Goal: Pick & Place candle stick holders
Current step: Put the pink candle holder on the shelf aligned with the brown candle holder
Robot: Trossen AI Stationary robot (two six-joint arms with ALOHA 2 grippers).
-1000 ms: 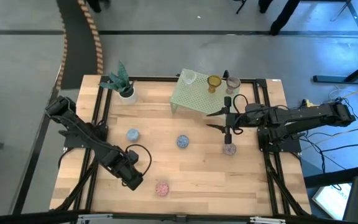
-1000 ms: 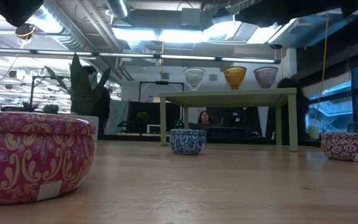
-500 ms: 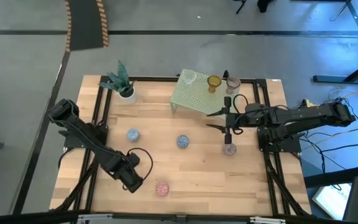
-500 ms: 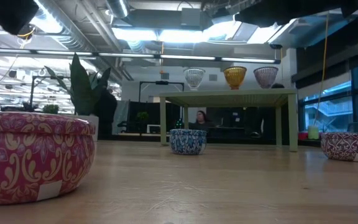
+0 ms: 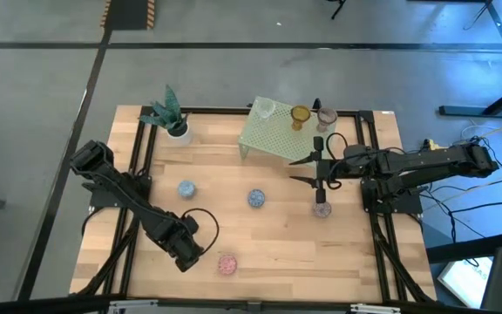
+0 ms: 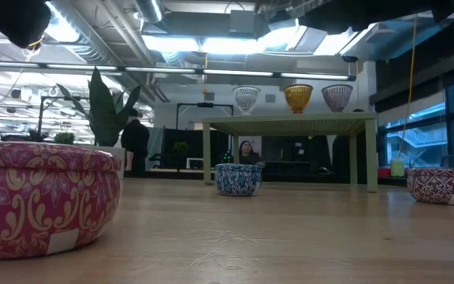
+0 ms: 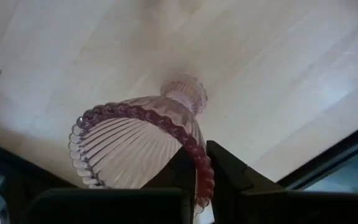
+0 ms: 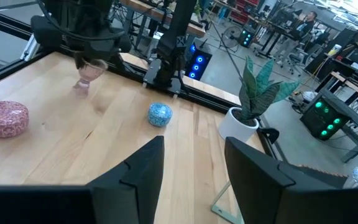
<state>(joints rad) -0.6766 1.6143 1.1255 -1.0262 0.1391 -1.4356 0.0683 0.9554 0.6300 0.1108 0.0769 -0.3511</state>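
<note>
A pink ribbed glass candle stick holder (image 7: 129,143) sits under my left gripper (image 7: 202,167), which is shut on it near the table's front left (image 5: 187,254). In the right wrist view the holder (image 8: 89,71) hangs from those fingers with its foot at the tabletop. The high view hides it under the hand. Three more holders stand on the green rack (image 5: 273,138): clear (image 5: 264,108), amber (image 5: 299,115) and pinkish (image 5: 325,116). My right gripper (image 5: 303,170) waits open and level just right of the rack's near side, with nothing between its fingers. My left gripper pinches the holder's beaded rim (image 7: 199,155), one finger inside the bowl and one outside. The fingers come from above, pointing down. The holder is about upright with its foot (image 7: 185,93) at the tabletop. Whether the foot rests there or hangs just clear, I cannot tell.
Patterned round tins lie on the wood: two blue (image 5: 186,188) (image 5: 256,199), a pink one (image 5: 227,264) close to my left gripper, and another (image 5: 322,209) below my right gripper. A potted plant (image 5: 174,122) stands at the far left. People move in the room behind.
My left hand has rolled a little about its downward axis over the table's front left, and its cable loop has shifted with it. The tins and the holders on the rack stand as before.
</note>
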